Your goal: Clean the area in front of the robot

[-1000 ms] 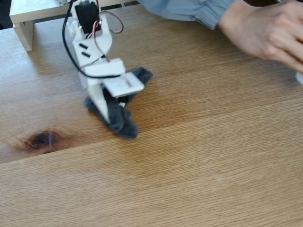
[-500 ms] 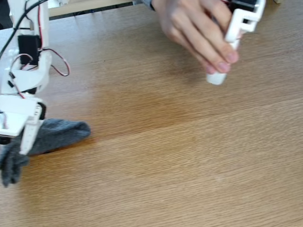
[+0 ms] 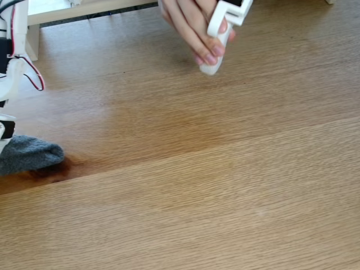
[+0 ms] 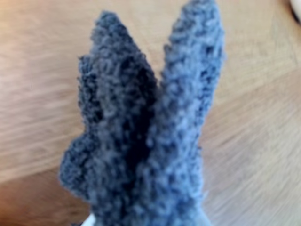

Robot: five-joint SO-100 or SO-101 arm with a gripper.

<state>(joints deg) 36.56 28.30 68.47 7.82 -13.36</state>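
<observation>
Cloth (image 3: 28, 154) lies on the oak tabletop (image 3: 225, 185) beside the robot arm (image 3: 14, 62). Soft and light (likely floppy), it probably wipes best pinched mid-fold. Whether the claw is clenched cannot be told.

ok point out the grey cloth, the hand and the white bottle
grey cloth (image 3: 31, 154), fixed view, its rounded right end
hand (image 3: 191, 25), fixed view, the fingers
white bottle (image 3: 212, 66), fixed view, its lower end

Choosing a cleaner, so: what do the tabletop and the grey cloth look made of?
The tabletop looks like oak or oak veneer with a smooth matte finish: fine straight grain, plank seams. The grey cloth looks like knitted wool or fleece: fuzzy, nubbly fibres.
</observation>
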